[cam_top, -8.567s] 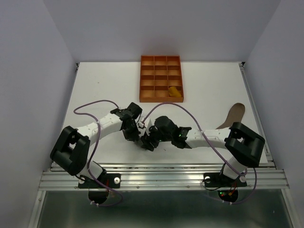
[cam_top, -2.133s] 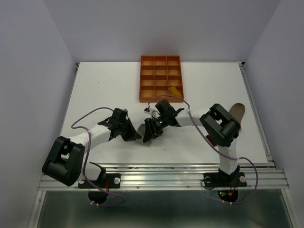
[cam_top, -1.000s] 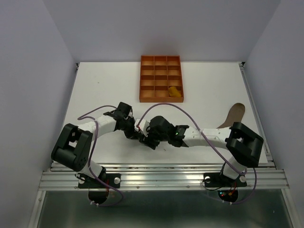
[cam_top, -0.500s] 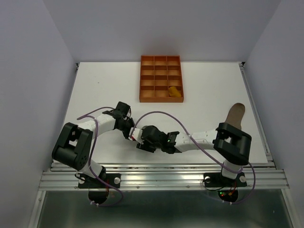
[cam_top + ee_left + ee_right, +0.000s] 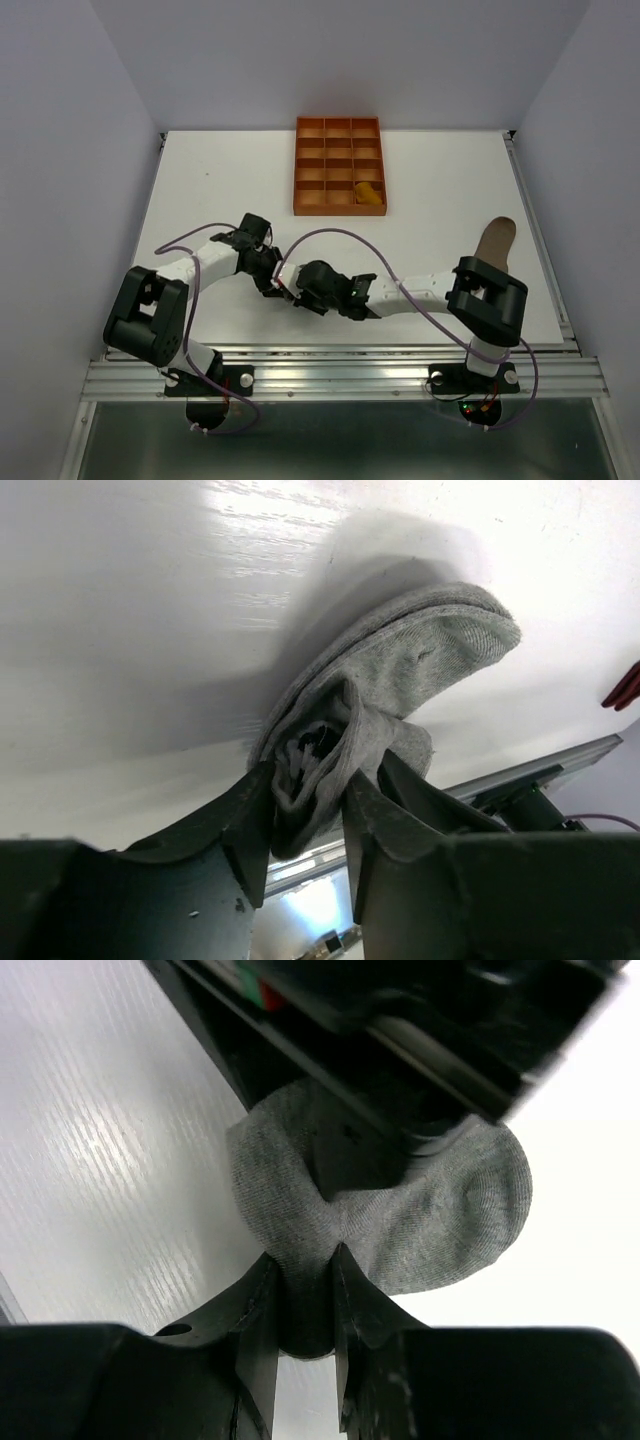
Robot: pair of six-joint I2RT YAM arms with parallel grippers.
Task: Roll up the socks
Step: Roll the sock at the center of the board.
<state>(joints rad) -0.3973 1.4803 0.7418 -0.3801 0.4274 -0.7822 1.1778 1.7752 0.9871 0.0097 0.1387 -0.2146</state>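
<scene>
The grey sock (image 5: 400,670) lies bunched on the white table, held from one side. My left gripper (image 5: 308,815) is opening around its striped cuff end. My right gripper (image 5: 305,1295) is shut on a fold of the same grey sock (image 5: 420,1215). In the top view the two grippers meet at the table's near middle, left gripper (image 5: 271,283), right gripper (image 5: 298,293), and hide the sock. The taupe-brown sock (image 5: 492,243) lies flat at the right edge, partly behind the right arm. The mustard yellow sock (image 5: 368,192) sits rolled in the tray.
The orange compartmented tray (image 5: 338,166) stands at the back middle of the table. The metal rail (image 5: 340,372) runs along the near edge. Purple cables loop over both arms.
Over the last second the right gripper has come down and closed on the grey sock. The left gripper has stayed near the same spot on the grey sock.
</scene>
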